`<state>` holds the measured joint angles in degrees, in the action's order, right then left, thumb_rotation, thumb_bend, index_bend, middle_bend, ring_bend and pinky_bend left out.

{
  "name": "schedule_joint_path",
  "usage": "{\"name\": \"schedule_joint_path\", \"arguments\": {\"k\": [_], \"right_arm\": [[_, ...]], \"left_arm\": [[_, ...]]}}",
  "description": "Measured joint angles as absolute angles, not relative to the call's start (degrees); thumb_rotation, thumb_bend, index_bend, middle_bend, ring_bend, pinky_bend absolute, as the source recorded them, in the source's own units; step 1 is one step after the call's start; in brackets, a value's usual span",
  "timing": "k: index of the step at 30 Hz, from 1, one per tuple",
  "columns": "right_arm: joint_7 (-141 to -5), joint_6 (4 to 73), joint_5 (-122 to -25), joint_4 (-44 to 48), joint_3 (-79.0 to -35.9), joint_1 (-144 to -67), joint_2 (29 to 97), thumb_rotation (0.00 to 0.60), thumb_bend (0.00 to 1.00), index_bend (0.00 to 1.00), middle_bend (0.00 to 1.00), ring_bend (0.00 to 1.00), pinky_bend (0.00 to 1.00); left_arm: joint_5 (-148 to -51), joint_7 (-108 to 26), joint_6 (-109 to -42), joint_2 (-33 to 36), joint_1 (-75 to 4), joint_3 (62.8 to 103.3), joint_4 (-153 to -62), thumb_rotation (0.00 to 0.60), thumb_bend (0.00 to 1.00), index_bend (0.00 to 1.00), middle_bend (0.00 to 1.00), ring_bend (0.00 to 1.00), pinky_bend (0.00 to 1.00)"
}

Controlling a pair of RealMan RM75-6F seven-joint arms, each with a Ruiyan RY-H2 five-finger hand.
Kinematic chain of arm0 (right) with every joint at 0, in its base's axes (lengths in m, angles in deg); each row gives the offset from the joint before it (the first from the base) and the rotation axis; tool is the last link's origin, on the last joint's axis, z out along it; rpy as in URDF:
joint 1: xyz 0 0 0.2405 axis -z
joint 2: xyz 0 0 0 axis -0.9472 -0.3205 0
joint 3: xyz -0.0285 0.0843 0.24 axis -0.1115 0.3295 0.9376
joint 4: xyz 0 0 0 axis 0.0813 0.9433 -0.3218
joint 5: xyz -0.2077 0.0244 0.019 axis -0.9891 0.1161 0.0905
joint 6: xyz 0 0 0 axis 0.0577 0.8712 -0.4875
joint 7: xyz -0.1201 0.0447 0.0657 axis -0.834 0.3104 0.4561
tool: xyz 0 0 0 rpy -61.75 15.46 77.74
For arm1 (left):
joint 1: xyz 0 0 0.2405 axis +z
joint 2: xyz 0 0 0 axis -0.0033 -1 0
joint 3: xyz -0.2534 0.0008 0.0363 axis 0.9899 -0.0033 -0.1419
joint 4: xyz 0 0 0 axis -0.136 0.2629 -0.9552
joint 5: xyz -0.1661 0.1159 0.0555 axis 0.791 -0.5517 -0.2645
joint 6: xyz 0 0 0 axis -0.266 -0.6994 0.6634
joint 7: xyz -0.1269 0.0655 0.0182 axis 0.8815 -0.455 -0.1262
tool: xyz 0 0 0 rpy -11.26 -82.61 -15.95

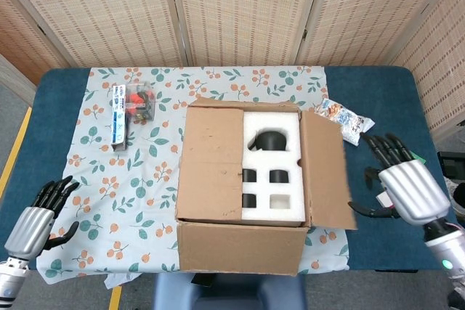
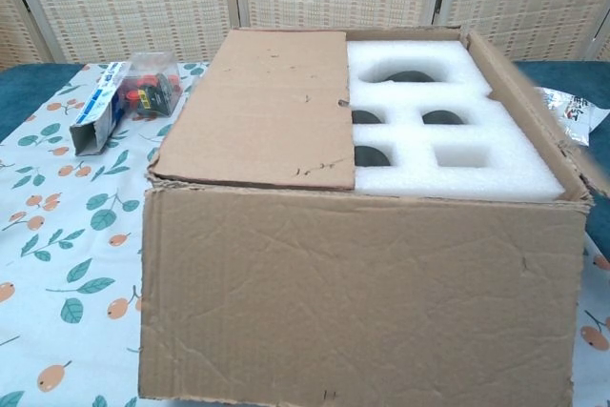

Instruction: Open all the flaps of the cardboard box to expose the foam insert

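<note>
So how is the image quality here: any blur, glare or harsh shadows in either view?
Head view: even lighting, sharp throughout, both the left hand and right hand crisp, only soft shadow inside the cutouts of the foam insert. Chest view: the cardboard box fills the frame, the white foam is bright but keeps its edges; slight motion blur on the right flap.

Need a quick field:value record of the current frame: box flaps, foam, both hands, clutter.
box: cardboard box at table centre
right flap: right flap folded out, open
left flap: left flap lying flat over the box
foam: foam insert right part exposed, dark items in cutouts
left hand: left hand empty, fingers apart, over table's left edge
right hand: right hand empty, fingers apart, right of box
clutter: snack bag; toy packages
</note>
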<state>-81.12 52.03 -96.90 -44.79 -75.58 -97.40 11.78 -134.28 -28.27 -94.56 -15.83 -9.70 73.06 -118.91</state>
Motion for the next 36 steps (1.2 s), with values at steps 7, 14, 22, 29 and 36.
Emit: {"name": "schedule_joint_path", "arguments": {"k": [7, 14, 22, 29, 36], "right_arm": [[-69.32, 59.78, -102.05, -32.32, -76.45, -89.56, 17.99, 0.268, 0.27, 0.53, 0.0, 0.0, 0.0], [-66.56, 74.05, -102.32, -15.55, -72.29, -81.82, 35.66, 0.294, 0.27, 0.53, 0.0, 0.0, 0.0], [-53.13, 83.62, -102.44, -2.24, -67.46, -76.39, 44.76, 0.35, 0.27, 0.53, 0.0, 0.0, 0.0], [-42.49, 85.45, -102.66, 1.3, -65.29, -74.77, 44.67, 0.354, 0.27, 0.53, 0.0, 0.0, 0.0], [-34.73, 83.86, -100.38, 4.39, -63.54, -73.24, 43.7, 0.355, 0.27, 0.53, 0.0, 0.0, 0.0]], "left_arm": [[-138.94, -29.49, -96.5, -17.36, -11.95, 74.16, -122.16, 0.6, 0.49, 0.05, 0.0, 0.0, 0.0], [-141.64, -31.19, -90.66, -23.77, -18.83, 75.98, -133.9, 0.6, 0.78, 0.35, 0.01, 0.0, 0.0], [-137.34, -36.23, -75.55, -26.52, -29.31, 80.45, -144.0, 0.6, 1.0, 0.5, 0.07, 0.01, 0.0], [-125.62, -48.28, -62.25, -23.49, -39.66, 85.83, -147.21, 0.6, 1.0, 0.52, 0.08, 0.0, 0.0], [-116.27, -55.61, -53.7, -15.22, -50.75, 89.98, -144.5, 0.6, 1.0, 0.51, 0.1, 0.0, 0.0]]}}
